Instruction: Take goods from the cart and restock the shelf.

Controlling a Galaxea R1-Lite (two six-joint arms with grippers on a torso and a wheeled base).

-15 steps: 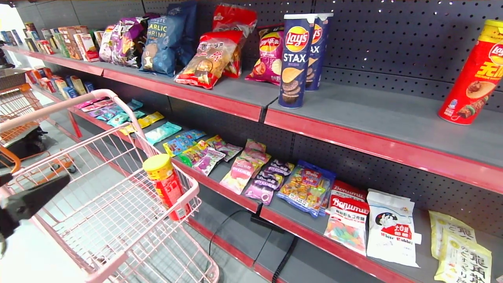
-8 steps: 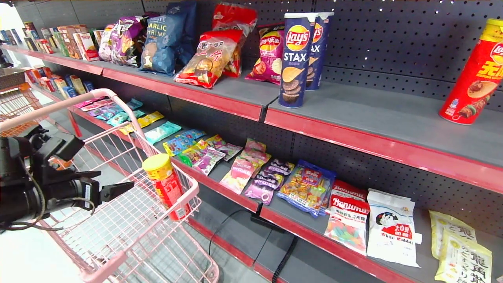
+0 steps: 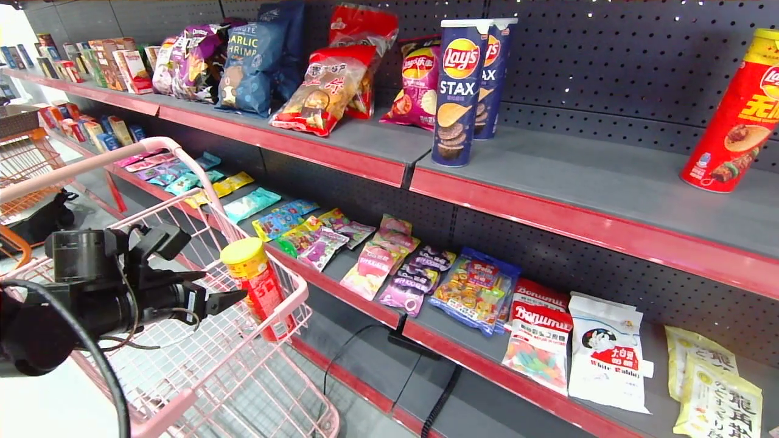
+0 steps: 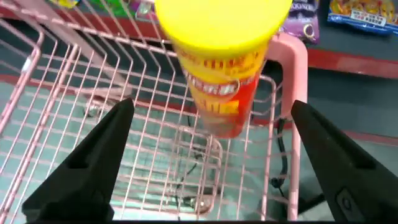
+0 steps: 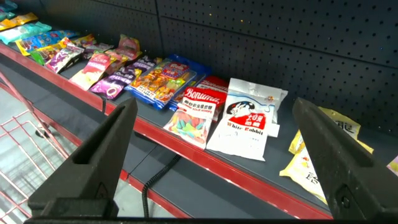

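A red chip can with a yellow lid [image 3: 258, 288] stands upright in the front corner of the pink wire cart [image 3: 159, 208]. My left gripper [image 3: 224, 287] hovers over the cart basket, just left of the can, fingers open and pointing at it. In the left wrist view the can [image 4: 222, 81] sits straight ahead between the spread fingers of the left gripper [image 4: 212, 106], not gripped. My right gripper [image 5: 214, 102] is open and holds nothing, facing the lower shelf's candy bags [image 5: 186, 93]. On the upper shelf [image 3: 566, 176] at the far right stands a matching red can [image 3: 733, 115].
Two blue chip cans [image 3: 457, 91] and several snack bags [image 3: 322, 85] stand on the upper shelf, with bare grey board between the blue and red cans. Candy packets [image 3: 475, 289] cover the lower shelf. A black cable [image 3: 438, 395] lies on the floor. An orange cart [image 3: 24, 164] stands far left.
My left arm has swung in from the left edge across the cart basket, and its open gripper now sits close beside the red can. Can, cart and shelf goods have not moved.
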